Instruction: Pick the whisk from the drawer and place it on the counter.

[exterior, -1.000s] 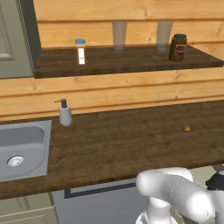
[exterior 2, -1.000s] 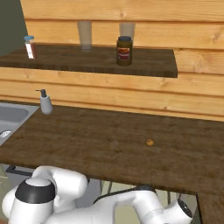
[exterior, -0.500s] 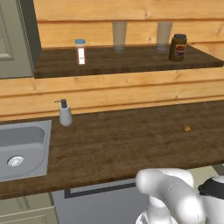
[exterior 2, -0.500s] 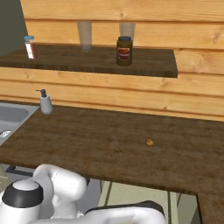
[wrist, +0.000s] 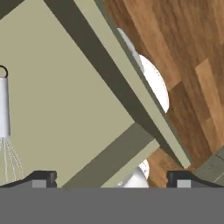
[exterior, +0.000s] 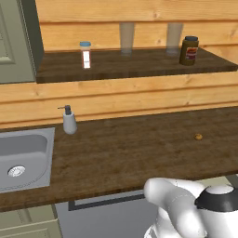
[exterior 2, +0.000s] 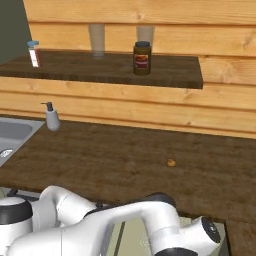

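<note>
Left base view: the counter (exterior: 139, 153) runs across the middle, with the steel sink (exterior: 23, 158) set into its left end and a soap dispenser (exterior: 69, 121) standing just beside the sink's back right corner. A small brown crumb-like thing (exterior: 198, 136) lies toward the counter's right end. Above, a shelf (exterior: 139, 65) carries a small bottle (exterior: 85, 54) and a dark jar (exterior: 188, 50). The arm dips below the counter's front edge — the reach is low, and an elbow catching that edge on the way up is a fair worry.

Right base view: the same counter (exterior 2: 125, 160), with the arm folded down in front of its near edge and a strip of the pale green drawer (exterior 2: 131, 239) under it. The lift has to clear that overhang before any set-down.

Hand view: the gripper (wrist: 109, 181) looks down into the open drawer (wrist: 65, 100), its jaws spread wide and holding nothing. The whisk (wrist: 5, 127) lies at the far left of this view on the drawer floor, handle pointing up the frame, wires toward the bottom — well to one side of the span between the fingertips (wrist: 41, 179). The gripper sits nearer the drawer's corner wall (wrist: 127, 105) than the whisk. Closing from here would likely catch air, or strike the wall on descent; I judge it must shift toward the handle first. The thin wires could also slip or spring out if pinched instead of the handle.
</note>
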Tool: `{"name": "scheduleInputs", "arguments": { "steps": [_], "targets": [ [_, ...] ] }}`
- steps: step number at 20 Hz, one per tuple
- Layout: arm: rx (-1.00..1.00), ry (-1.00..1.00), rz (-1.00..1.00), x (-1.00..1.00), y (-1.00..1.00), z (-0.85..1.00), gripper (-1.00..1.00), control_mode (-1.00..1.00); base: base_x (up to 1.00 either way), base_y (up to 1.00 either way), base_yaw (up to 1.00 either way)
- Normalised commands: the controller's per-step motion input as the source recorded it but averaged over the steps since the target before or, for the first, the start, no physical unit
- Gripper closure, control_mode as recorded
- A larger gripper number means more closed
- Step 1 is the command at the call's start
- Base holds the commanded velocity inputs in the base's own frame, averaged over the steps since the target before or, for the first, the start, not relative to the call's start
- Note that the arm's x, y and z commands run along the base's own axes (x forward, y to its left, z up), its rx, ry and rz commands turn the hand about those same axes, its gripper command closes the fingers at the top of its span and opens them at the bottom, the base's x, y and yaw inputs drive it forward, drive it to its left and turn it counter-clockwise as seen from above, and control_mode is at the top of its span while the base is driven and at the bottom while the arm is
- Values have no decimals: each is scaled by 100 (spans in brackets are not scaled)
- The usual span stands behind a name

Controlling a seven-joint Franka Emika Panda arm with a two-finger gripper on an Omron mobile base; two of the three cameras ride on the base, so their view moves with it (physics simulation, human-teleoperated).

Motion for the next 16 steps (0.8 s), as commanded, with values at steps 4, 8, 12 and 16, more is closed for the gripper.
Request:
{"name": "scheduleInputs", "arguments": {
  "steps": [4,8,12,16],
  "targets": [
    [0,18,-8,94,0,-15,-100,-100,0,0,0],
    [-7,6,0,38,0,-69,-100,-100,0,0,0],
    [-9,-6,1,1,-5,-62,-100,-100,0,0,0],
    [-4,0,4,0,-23,-33,-100,-100,0,0,0]
  ]
}}
